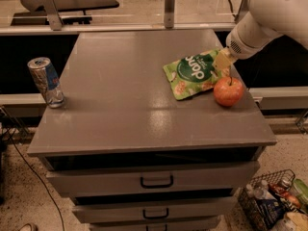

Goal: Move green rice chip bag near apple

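The green rice chip bag lies flat on the grey cabinet top at the right side. Its lower right corner almost touches the apple, a red-orange fruit with a dark stem near the right edge. My gripper comes in from the upper right on a white arm and sits at the bag's right edge, just above the apple. Its pale fingers hang above the bag's corner.
A silver-blue drink can stands upright at the far left edge of the top. Drawers with dark handles are below. A wire basket with items sits on the floor at the lower right.
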Available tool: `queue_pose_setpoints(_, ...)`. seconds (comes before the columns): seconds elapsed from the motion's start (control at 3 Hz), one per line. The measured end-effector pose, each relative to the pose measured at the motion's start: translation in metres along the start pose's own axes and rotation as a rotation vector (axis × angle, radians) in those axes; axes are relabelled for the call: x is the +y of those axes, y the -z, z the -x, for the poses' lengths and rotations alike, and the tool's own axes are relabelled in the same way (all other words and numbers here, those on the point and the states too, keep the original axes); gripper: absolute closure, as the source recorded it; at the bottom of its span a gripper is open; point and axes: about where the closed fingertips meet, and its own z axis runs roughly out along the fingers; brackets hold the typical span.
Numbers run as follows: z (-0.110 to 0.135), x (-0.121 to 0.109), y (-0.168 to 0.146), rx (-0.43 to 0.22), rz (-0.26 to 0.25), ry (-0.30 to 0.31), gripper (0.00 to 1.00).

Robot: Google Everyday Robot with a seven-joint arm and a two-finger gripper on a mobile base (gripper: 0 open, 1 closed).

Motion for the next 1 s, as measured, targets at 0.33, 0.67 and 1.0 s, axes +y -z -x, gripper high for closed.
queue_pose_setpoints(0.33, 0.004, -0.002, 0.007, -0.015, -0.02, 0.001, 0.0)
queue_pose_setpoints(0.67, 0.012, -0.006, 0.02, -0.046, -0.051, 0.009, 0.0)
queue_pose_setpoints(1.0, 0.018, -0.02, 0.04, -0.095, -0.107, 0.006, 0.0)
